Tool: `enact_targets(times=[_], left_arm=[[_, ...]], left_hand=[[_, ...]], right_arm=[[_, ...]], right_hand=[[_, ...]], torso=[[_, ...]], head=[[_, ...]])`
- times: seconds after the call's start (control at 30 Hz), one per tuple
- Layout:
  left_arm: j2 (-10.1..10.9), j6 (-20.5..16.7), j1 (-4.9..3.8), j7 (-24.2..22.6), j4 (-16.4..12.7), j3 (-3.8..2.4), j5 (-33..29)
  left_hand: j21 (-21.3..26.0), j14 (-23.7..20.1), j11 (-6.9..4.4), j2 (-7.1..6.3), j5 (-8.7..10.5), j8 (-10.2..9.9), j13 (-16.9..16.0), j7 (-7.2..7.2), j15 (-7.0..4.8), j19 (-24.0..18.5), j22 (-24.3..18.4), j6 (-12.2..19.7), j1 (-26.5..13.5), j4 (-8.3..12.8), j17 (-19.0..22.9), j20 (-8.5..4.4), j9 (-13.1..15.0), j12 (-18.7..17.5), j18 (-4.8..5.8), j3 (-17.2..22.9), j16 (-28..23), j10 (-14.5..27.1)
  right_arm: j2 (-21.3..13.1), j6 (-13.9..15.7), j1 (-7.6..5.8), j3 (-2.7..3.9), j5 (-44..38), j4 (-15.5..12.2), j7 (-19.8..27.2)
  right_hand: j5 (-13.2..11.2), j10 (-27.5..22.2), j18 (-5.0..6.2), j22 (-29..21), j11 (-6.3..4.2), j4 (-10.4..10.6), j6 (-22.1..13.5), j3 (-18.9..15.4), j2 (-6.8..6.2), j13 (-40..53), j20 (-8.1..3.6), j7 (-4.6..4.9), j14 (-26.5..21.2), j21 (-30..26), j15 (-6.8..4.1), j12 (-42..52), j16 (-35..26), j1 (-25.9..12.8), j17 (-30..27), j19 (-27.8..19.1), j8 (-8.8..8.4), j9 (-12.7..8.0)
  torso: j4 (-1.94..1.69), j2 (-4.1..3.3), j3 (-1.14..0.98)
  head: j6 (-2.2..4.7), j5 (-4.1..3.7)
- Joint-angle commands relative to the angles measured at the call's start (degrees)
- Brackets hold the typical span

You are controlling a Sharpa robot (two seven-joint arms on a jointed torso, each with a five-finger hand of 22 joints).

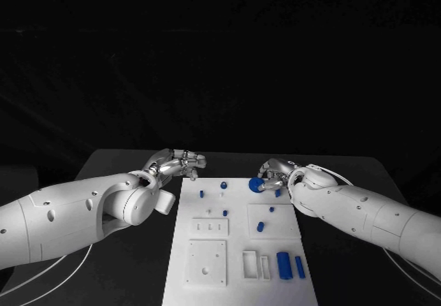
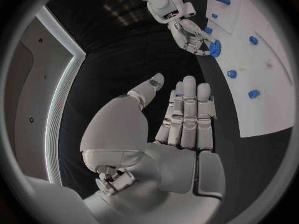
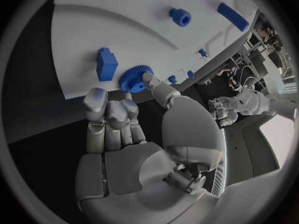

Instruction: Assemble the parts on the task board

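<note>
The right hand (image 3: 134, 134) pinches a blue gear (image 3: 135, 78) in its fingers (image 3: 156, 87); the left hand (image 2: 181, 119) is empty, fingers straight.

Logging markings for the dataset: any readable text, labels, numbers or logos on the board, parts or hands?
None: no view shows a readable word, number or logo.
Board: plain white, only recesses and slots, no print.
Blue gear held in the right hand: unmarked.
Other blue parts: unmarked.
Left hand: bare metal and white shell, no labels visible.
</note>
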State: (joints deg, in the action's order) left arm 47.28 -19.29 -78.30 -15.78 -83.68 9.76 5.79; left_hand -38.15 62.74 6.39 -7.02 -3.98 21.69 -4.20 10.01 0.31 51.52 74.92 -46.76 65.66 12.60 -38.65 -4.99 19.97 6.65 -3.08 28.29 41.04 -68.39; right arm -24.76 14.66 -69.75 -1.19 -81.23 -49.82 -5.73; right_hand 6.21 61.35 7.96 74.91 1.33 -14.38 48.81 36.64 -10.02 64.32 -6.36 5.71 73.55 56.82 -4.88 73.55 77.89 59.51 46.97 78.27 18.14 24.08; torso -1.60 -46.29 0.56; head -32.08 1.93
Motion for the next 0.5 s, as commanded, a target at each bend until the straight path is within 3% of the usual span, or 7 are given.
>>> enact_targets(times=[0.03, 0.5], left_arm=[[-0.27, 0.8, -0.04, -0.44, 0.04, -0.04, -0.01], [-0.35, 0.79, -0.03, -0.37, 0.17, -0.04, -0.01]], left_hand=[[-0.22, -0.33, 0.18, -0.03, 0.39, -0.35, 0.05, 0.12, 0.13, -0.28, 1.04, -0.14, -0.52, 0.08, 0.07, -0.25, 0.08, -0.33, -1.33, 0.32, 0.28, -0.06], [-0.25, -0.34, 0.18, -0.01, 0.38, -0.36, 0.05, 0.12, 0.13, -0.3, 1.03, -0.14, -0.49, 0.16, 0.08, -0.26, 0.1, -0.36, -1.35, 0.37, 0.3, -0.05]], right_arm=[[0.29, -2.05, 0.49, -0.34, -2.38, -0.22, 0.06], [0.37, 0.25, 0.86, -0.74, -10.64, -1.24, -0.17]], right_hand=[[-0.36, 0.3, 7.04, 1.25, -0.11, -0.07, 2.76, 0.39, 0.17, 0.12, -0.03, 1.99, -0.29, 0.29, -0.21, 0.24, -0.36, -0.26, 0.15, -0.41, 0.5, 0.15], [-0.37, 0.2, 7.04, 1.23, -0.23, -0.09, 2.99, 0.21, -0.19, 0.03, -0.02, 1.87, -0.24, 0.53, -0.33, 0.07, -0.46, -0.66, 0.31, -0.47, 0.51, 0.13]], torso=[[0.02, -0.05, -0.02], [0.03, 0.03, -0.05]], head=[[-0.15, 0.0], [-0.73, 0.04]])
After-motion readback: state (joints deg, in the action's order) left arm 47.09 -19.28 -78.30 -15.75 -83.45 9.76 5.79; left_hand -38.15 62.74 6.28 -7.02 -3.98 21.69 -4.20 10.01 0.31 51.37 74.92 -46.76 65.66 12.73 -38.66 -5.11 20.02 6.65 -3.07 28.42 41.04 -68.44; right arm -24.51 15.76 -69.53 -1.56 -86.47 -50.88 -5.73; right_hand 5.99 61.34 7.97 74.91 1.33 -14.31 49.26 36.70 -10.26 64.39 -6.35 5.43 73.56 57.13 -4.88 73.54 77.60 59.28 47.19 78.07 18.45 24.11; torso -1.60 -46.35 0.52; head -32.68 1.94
